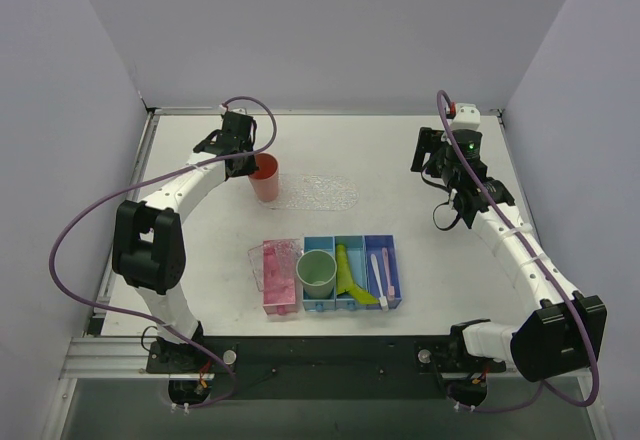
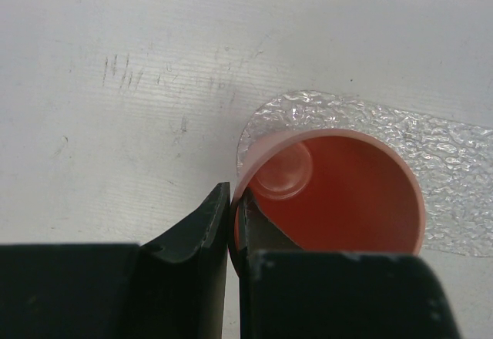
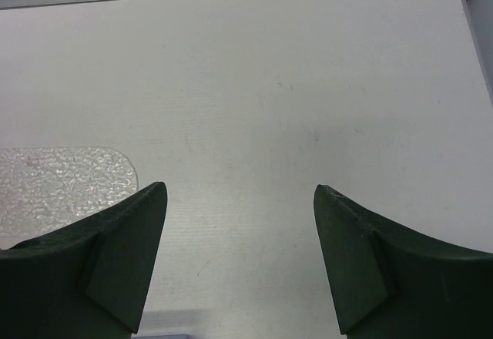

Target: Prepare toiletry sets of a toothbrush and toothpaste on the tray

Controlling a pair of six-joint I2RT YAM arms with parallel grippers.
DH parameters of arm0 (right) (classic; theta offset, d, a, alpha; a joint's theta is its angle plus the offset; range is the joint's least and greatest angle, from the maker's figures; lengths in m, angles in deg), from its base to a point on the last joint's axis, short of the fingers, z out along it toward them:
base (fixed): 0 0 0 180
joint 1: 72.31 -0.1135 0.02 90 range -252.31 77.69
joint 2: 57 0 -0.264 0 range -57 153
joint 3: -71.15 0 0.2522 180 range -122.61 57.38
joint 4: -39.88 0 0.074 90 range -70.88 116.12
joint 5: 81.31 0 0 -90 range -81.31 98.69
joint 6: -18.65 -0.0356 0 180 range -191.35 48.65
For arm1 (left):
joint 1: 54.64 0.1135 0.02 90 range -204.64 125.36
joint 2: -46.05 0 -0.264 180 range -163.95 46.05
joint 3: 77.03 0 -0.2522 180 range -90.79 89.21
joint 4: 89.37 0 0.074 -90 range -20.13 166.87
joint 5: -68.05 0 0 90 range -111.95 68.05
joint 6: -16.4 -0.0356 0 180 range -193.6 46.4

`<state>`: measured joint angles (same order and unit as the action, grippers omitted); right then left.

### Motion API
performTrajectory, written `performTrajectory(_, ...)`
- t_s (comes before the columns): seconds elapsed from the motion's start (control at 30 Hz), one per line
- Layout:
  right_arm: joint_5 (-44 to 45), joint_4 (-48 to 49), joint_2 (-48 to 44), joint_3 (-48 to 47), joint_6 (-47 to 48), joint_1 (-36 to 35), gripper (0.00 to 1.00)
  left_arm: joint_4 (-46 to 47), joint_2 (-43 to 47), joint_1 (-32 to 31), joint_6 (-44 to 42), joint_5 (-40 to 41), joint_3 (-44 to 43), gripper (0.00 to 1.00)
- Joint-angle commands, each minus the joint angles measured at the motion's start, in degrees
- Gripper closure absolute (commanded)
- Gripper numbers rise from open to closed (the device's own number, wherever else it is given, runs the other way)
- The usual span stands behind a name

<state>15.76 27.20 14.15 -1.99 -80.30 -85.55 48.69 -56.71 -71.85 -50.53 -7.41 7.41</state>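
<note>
So, the left gripper (image 1: pixel 250 163) is clamped on the rim of a salmon-red plastic cup (image 1: pixel 265 176), one finger inside the wall and one outside. The cup stands upright on the left end of the flat clear bumpy oval plastic tray (image 1: pixel 328 196). The left wrist view shows the same pinch (image 2: pixel 231 216), with the tray's texture (image 2: pixel 454 162) spreading right from under the cup (image 2: pixel 339 192).

The right gripper (image 1: pixel 428 152) hangs over bare white table (image 1: pixel 430 250) at the far right. Its jaws are spread wide with nothing between them (image 3: pixel 239 192), and a corner of the tray (image 3: pixel 62 177) shows to its left.

The relation I care about is this: the slim pink-and-white toothbrushes (image 1: pixel 380 268) lie in the rightmost compartment of the blue plastic bin (image 1: pixel 352 306), nearer than the right gripper and to its left. Their long axes run near to far. The flat yellow-green toothpaste tubes (image 1: pixel 346 272) lie in the middle compartment, just left of the brushes. Both sit nearer than the tray, with none on it yet. I judge the right arm the closer one and the only free one, so the first pick looks like its job.

Counting:
- Two toothbrushes.
- Two tubes as best I can tell, since they overlap.
- One tray.
- Two cups: the salmon one and a pale green cup (image 1: pixel 317 273) in the leftmost blue compartment.
- One pink bin (image 1: pixel 279 285) on the left.
</note>
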Motion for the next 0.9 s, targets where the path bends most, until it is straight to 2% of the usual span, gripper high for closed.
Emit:
performTrajectory(0.0, 0.84, 1.82, 0.3, -2.24, 0.25, -0.3, 0.28, 1.12, -0.25, -0.19, -0.39, 0.04, -1.87, 1.0)
performTrajectory(0.17, 0.58, 1.82, 0.3, -2.41, 0.07, -0.21, 0.28, 0.76, -0.16, -0.19, -0.39, -0.22, -1.96, 0.79)
performTrajectory(0.4, 0.05, 1.56, 0.56, -2.59, -0.1, -0.21, 0.28, -0.03, 0.37, -0.28, -0.04, 0.04, -1.96, 0.58)
performTrajectory(0.7, -0.3, 1.47, 0.74, -2.68, -0.28, -0.21, 0.28, 0.15, 1.69, -0.28, -0.04, 0.48, -1.52, 0.45)
performTrajectory(0.87, -0.39, 1.47, 0.74, -2.68, -0.37, -0.3, 0.28, 1.55, 3.61, -0.54, -0.3, 0.83, -0.47, 0.31)
